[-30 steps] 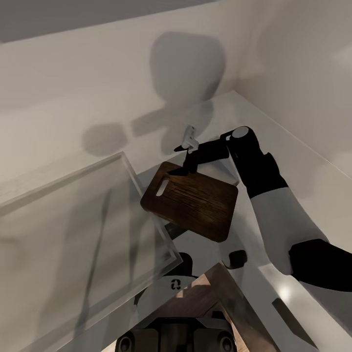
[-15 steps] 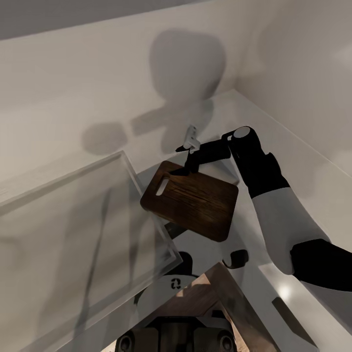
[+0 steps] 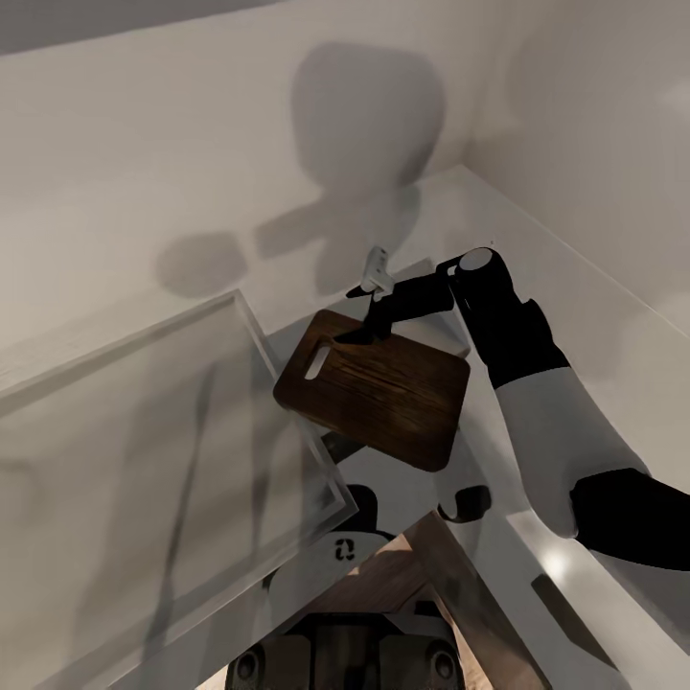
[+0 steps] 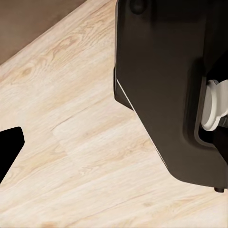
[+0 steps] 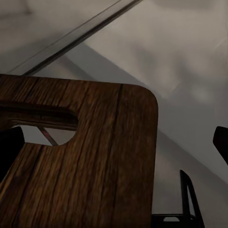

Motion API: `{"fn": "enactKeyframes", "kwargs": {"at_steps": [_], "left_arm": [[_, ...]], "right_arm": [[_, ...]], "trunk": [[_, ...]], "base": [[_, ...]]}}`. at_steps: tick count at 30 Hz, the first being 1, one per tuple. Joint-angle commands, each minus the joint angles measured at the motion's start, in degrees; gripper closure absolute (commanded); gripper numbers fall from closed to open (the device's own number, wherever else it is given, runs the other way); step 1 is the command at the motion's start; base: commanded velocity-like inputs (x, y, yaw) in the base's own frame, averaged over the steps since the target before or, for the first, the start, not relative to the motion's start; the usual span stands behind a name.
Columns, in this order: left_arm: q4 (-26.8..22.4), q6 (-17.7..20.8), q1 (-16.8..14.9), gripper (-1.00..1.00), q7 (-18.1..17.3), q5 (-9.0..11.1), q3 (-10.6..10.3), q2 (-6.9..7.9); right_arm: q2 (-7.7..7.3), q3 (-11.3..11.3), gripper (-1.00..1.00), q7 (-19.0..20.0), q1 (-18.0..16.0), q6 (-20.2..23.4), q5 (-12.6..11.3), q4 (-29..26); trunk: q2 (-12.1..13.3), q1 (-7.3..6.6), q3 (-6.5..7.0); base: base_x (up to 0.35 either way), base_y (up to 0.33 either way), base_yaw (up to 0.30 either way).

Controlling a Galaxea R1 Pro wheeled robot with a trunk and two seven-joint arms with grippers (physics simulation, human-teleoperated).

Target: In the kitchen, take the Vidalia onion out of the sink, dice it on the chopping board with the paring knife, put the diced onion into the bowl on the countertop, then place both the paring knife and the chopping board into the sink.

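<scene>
My right tool [image 3: 362,331] is open at the far edge of the chopping board [image 3: 379,388], which rests beside the sink [image 3: 144,460]. My right wrist camera shows the board's slotted end close up. Whether my left tool is spread, I cannot tell.

The glossy grey tabletop [image 3: 594,613] runs along the pale walls into a far corner, its surface mirroring light and shadow. Set into it is the steel sink [image 3: 383,479]. The dark wooden chopping board [image 3: 379,388] rests beside the sink. In the left wrist view, pale wood-plank floor [image 4: 85,156] lies beneath the robot's dark base [image 4: 166,85].
</scene>
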Motion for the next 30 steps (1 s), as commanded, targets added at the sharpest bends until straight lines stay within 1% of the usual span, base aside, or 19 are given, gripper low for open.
{"fn": "enactKeyframes", "kwargs": {"at_steps": [1, 11, 16, 19, 20, 21, 24, 28, 30], "left_arm": [[-0.08, -0.05, 0.03, -1.00, 0.39, 0.13, -0.27, 0.04], [-0.08, -0.05, 0.03, -1.00, 0.39, 0.13, -0.27, 0.04], [-0.07, -0.05, 0.03, -1.00, 0.39, 0.13, -0.27, 0.04], [-0.07, -0.05, 0.03, -1.00, 0.39, 0.13, -0.27, 0.04], [-0.04, -0.05, 0.03, -1.00, 0.39, 0.13, -0.27, 0.04], [-0.02, -0.05, 0.03, -1.00, 0.39, 0.13, -0.27, 0.04], [-0.07, -0.05, 0.03, -1.00, 0.39, 0.13, -0.27, 0.04], [-0.08, -0.05, 0.03, -1.00, 0.39, 0.13, -0.27, 0.04], [-0.08, -0.05, 0.03, -1.00, 0.39, 0.13, -0.27, 0.04]], "right_arm": [[0.02, -0.03, -1.00, 0.28, -0.03, 0.58, 0.20, -0.06], [0.09, -0.08, -1.00, 0.21, -0.03, 0.56, 0.26, -0.09], [0.18, -0.51, -1.00, 0.25, -0.03, 0.71, 0.31, -0.40], [0.29, -0.72, -1.00, -0.08, -0.03, 2.04, 0.37, -0.65], [0.35, -0.75, -1.00, -0.67, -0.03, 3.07, 0.39, -0.72], [0.49, -0.79, -1.00, -2.57, -0.03, 4.41, 0.37, -0.79], [0.67, -0.67, -1.00, -6.89, -0.03, 5.55, 0.35, -0.84], [0.84, -0.53, -1.00, -9.05, -0.04, 5.85, 0.30, -0.82], [0.93, -0.50, -1.00, -9.47, -0.04, 5.91, 0.28, -0.79]], "trunk": [[-0.09, 0.03, -0.09], [-0.09, 0.03, -0.14], [-0.09, 0.03, -0.14], [-0.09, 0.03, -0.14], [-0.09, 0.03, -0.14], [-0.09, 0.03, -0.14], [-0.09, 0.03, -0.14], [-0.09, 0.03, -0.14], [-0.09, 0.03, -0.14]], "base": [[0.000, 0.000, 0.000], [0.000, 0.000, 0.000], [0.000, 0.000, 0.000], [0.000, 0.000, 0.000], [0.000, 0.000, 0.000], [0.000, 0.000, 0.000], [0.000, 0.000, 0.000], [0.000, 0.000, 0.000], [0.000, 0.000, 0.000]]}}
